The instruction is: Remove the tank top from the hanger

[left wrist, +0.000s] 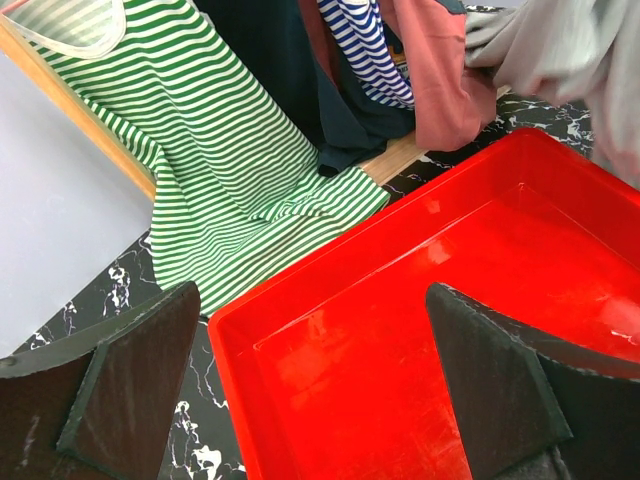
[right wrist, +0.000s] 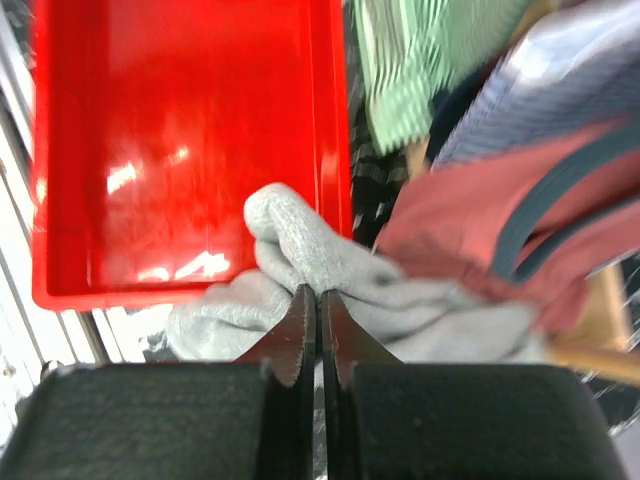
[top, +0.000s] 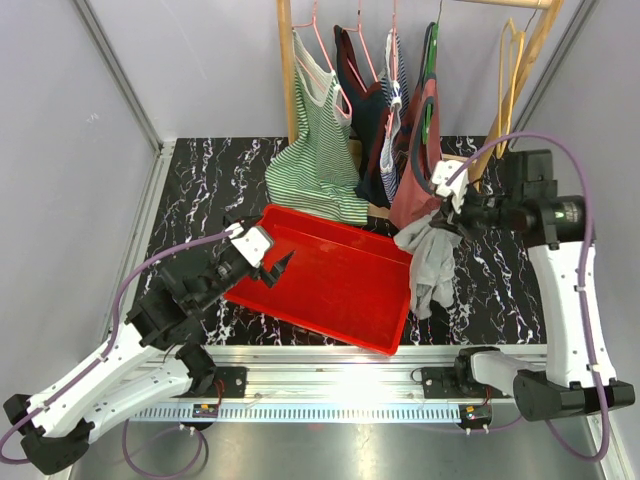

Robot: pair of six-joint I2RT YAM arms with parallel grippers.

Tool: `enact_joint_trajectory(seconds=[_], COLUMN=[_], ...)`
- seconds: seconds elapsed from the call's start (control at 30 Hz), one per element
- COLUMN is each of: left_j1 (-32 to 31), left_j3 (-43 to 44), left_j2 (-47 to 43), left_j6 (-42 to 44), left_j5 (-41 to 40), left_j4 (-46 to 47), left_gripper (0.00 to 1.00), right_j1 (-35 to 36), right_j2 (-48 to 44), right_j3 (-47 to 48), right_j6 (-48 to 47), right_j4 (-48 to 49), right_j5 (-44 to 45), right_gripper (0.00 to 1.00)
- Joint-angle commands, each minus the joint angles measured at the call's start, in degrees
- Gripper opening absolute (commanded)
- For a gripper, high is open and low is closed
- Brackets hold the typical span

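Right gripper: my right gripper had its fingers pressed almost together on a fold of the soft grey cotton tank top, a thin pinch with cloth bulging out on either side.
Left gripper: my left gripper hung with fingers spread wide and holding nothing, over the left rim of the shallow red plastic tray.
Where the top was: bunched at my right fingers just in front of the rust-pink top on the rail, draping down beside the tray's right end.
Hanger: a yellow plastic hanger hung bare at the far right; I couldn't tell whether a strap of the grey top was caught anywhere behind the pink one.
Step in hand: drawing the top clear, as I judged it.
Doing it well: I wanted a slow pull toward me and away from the rail, watching for a snagged strap and for the neighbouring garments dragging along; with so thin a pinch, a jerk could have slipped the cloth out.
Long axis: roughly up-and-down, from fingers to table.
Which way it pointed: gathered end up at the gripper, loose end trailing toward the near table edge.
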Motion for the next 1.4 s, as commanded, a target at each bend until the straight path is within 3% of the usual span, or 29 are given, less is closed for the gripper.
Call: enact_joint_trajectory(seconds=[0.0, 0.27, 0.57, 0.73, 1.03, 1.37], left_j1=[0.18, 0.44, 0.8, 0.8, 0.71, 0.8], left_j3=[0.55, 0.64, 0.46, 0.55, 0.55, 0.55], left_j2=[-0.61, -0.17, -0.78, -1.13, -1.4, -1.4], left_j6=[-0.31, 0.04, 0.22, 0.39, 0.39, 0.39], left_j5=[-0.04, -0.57, -1.45, -1.71, -1.36, -1.45], left_j4=[2.75, 2.75, 2.57, 2.57, 2.66, 2.49], left_gripper=[0.99, 0.99, 0.99, 0.99, 0.99, 0.99], right_j1=[1.09, 2.76, 7.5, 10.49, 14.63, 19.54], right_j2=[0.78, 7.1, 14.31, 14.67, 13.44, 16.78], right_j3=[9.6, 27.0, 34.06, 26.16, 2.62, -8.12], right_j6=[-0.6, 3.52, 13.02, 11.18, 5.47, 6.08], right_j4=[-4.47, -4.57, 3.34, 4.58, 8.88, 15.29], right_j5=[-8.96, -19.6, -22.24, -16.97, -9.68, -4.41], right_gripper=[0.0, 0.0, 0.0, 0.0, 0.01, 0.03])
